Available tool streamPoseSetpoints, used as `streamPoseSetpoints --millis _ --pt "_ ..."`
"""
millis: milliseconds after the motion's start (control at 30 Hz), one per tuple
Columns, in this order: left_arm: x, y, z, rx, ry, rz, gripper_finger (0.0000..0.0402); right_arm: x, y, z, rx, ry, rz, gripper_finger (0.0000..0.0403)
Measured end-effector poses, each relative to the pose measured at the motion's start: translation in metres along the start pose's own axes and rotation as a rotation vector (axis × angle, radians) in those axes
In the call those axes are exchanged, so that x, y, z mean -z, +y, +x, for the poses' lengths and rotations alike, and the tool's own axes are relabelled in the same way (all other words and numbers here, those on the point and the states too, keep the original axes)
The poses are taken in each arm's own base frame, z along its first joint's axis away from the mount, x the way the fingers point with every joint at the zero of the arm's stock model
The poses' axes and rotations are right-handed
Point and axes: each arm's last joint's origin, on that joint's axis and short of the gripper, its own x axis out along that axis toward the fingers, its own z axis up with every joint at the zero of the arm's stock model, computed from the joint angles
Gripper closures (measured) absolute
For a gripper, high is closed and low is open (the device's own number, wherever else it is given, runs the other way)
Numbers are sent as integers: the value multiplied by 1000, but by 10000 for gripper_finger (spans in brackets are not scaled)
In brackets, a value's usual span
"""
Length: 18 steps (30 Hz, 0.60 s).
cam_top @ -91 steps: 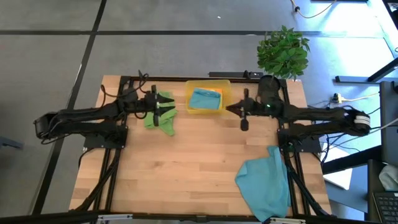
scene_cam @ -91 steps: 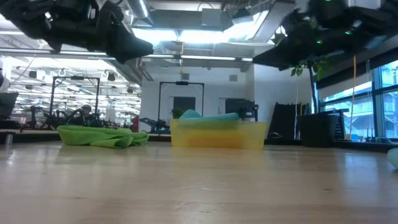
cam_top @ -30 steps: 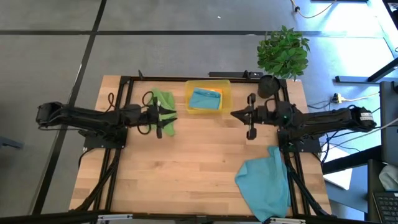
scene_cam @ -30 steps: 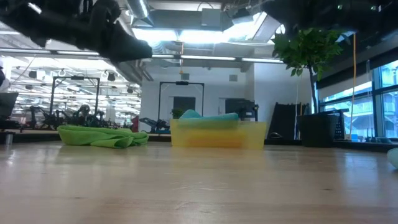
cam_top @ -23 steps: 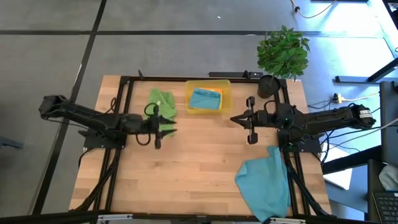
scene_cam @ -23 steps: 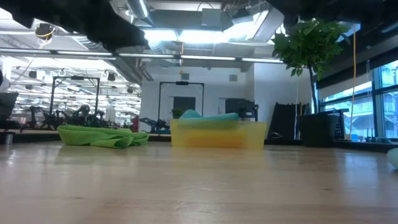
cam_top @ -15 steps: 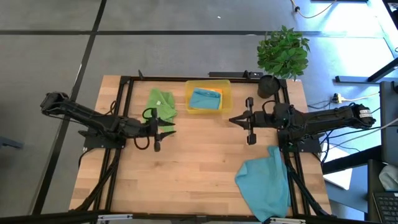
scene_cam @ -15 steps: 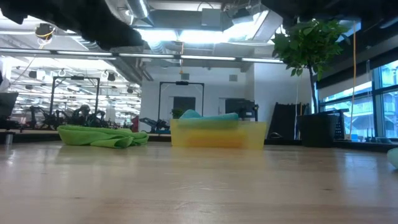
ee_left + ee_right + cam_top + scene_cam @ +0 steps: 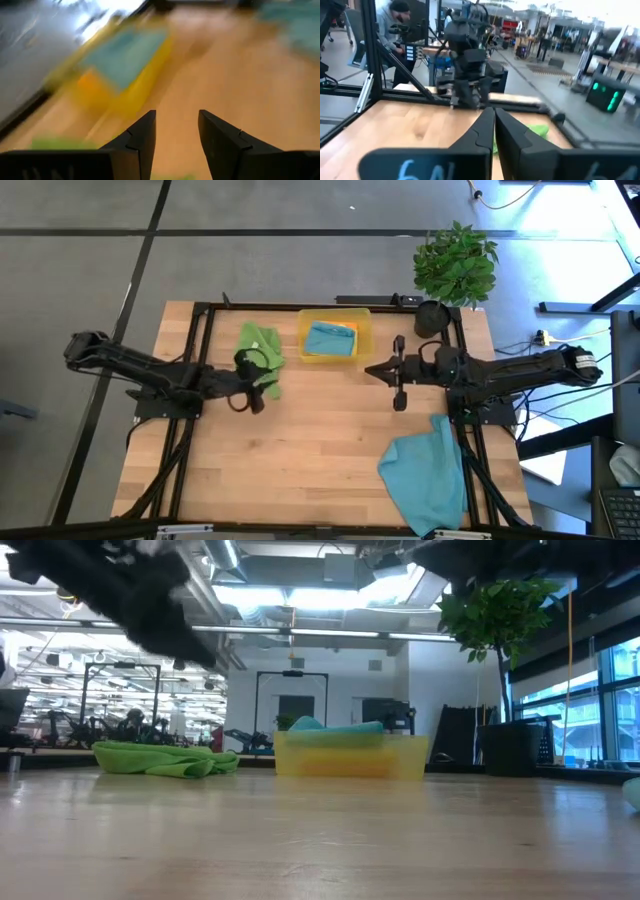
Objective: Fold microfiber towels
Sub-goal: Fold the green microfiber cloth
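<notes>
The crumpled green microfiber towel (image 9: 259,344) lies upper left of centre in the high view; a teal-blue microfiber towel (image 9: 330,339) fills the translucent yellow plastic tray (image 9: 334,313) beside it; another teal-blue cloth (image 9: 428,468) sprawls lower right; my left gripper (image 9: 262,389) hovers spread, empty, below the green towel; my right gripper (image 9: 368,370), fingers pressed together, holds nothing right of the tray.

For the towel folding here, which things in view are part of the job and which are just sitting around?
Part of the job:
- green towel, crumpled at the back left
- teal towel, spread at the front right
- teal towel in the tray, orange one showing beneath it
- left claw, open and empty; right claw, shut and empty
- yellow tray, holding towels

Just sitting around:
- potted plant
</notes>
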Motion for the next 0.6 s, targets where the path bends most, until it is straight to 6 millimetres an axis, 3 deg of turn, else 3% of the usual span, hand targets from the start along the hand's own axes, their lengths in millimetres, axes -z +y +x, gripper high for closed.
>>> streamPoseSetpoints --millis 67,167,367,600 --pt "3 2 4 -43 115 -61 265 3 0 3 -1 17 25 386" --pt "1 -8 10 36 242 -108 265 5 0 5 27 22 28 386" --pt "12 -39 37 23 370 -9 265 5 1 5 57 25 28 386" --pt "27 -49 64 -98 509 29 265 5 2 5 53 26 -6 386"
